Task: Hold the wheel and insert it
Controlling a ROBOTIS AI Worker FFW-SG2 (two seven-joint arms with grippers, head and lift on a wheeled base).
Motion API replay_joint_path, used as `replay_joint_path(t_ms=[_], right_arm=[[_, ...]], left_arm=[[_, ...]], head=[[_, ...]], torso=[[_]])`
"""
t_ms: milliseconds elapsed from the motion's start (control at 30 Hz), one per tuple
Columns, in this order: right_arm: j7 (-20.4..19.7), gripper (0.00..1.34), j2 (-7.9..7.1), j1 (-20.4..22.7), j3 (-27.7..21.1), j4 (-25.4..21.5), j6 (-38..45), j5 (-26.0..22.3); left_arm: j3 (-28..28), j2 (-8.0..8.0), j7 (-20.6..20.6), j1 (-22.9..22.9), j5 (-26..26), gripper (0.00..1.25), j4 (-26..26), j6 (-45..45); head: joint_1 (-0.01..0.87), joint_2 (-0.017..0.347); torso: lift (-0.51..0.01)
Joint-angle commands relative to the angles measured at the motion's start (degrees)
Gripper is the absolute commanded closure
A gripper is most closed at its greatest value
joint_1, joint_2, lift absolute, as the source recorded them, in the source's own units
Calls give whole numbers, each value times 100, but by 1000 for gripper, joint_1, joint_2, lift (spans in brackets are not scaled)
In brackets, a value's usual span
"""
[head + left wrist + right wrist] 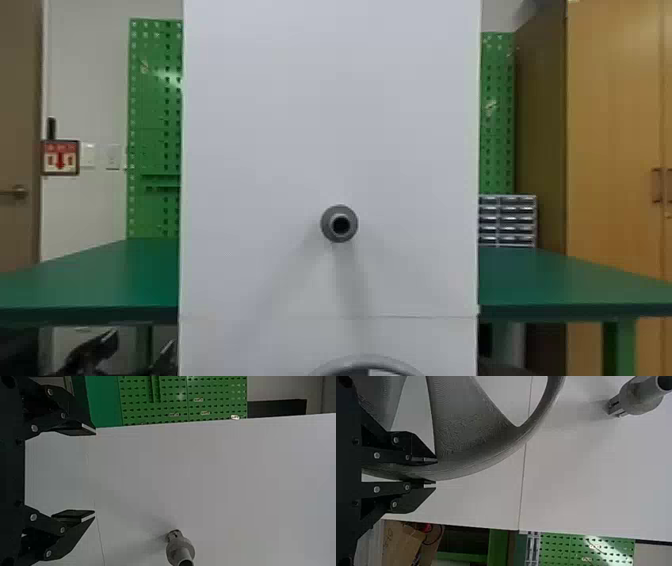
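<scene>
The right gripper (pixel 436 472) has its jaws closed on the spoked wheel (pixel 466 443); the left gripper (pixel 94 473) holds its jaws wide; a grey shaft (pixel 327 223) juts from the white panel (pixel 330 125).

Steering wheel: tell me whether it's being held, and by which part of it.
The right gripper holds the steering wheel by its outer rim, one finger on either side. The left gripper is open and empty.
</scene>
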Motion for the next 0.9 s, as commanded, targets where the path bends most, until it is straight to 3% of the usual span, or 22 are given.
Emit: replay_joint_path(t_ms=[0, 233, 500, 867], right_arm=[[9, 1184, 39, -70, 51, -306, 229, 65], [9, 1184, -5, -210, 209, -745, 686, 171], [9, 1184, 56, -351, 315, -1246, 1011, 329], [9, 1184, 61, -632, 394, -2116, 2426, 311]], left_arm=[[18, 2, 0, 1, 38, 509, 0, 51], [27, 2, 0, -8, 47, 509, 0, 59], [27, 2, 0, -17, 38, 509, 0, 68], [27, 2, 0, -17, 20, 509, -9, 68]], head=[[0, 0], [0, 0], [0, 0], [0, 0]], torso=[[-499], [-499], [-499], [-499]])
